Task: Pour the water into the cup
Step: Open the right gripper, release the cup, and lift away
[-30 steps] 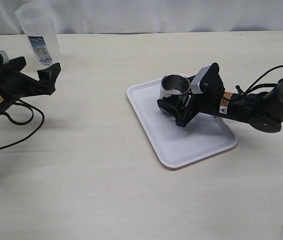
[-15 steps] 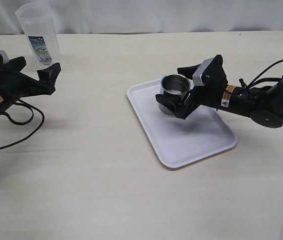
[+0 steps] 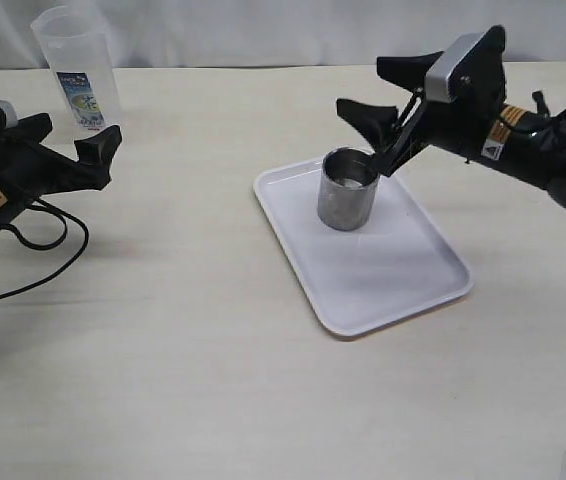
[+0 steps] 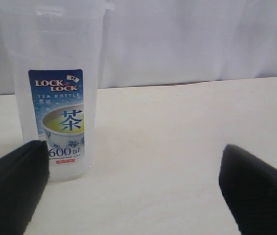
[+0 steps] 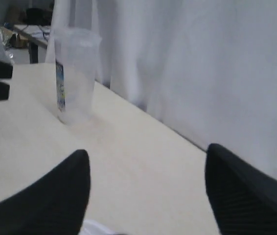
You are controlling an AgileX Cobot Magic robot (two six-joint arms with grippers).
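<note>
The steel cup (image 3: 348, 200) stands upright on the white tray (image 3: 403, 285), with nothing gripping it. My right gripper (image 3: 371, 92) hangs open just above and behind the cup, and its jaws are empty in the right wrist view (image 5: 146, 191). A tall clear container with a blue label (image 3: 75, 70) stands at the far left of the table. My left gripper (image 3: 68, 140) is open just in front of it, low over the table. The left wrist view shows the container (image 4: 55, 98) close behind one finger (image 4: 11, 186). I cannot make out the water inside.
The tray lies slantwise right of the table's middle. A black cable (image 3: 33, 250) loops on the table beside the left arm. A white curtain (image 3: 313, 30) backs the table's far edge. The container (image 5: 75, 73) shows far off in the right wrist view.
My right gripper has let go of the cup and risen straight up. The cup now stands free on the tray. The left arm has not moved.
</note>
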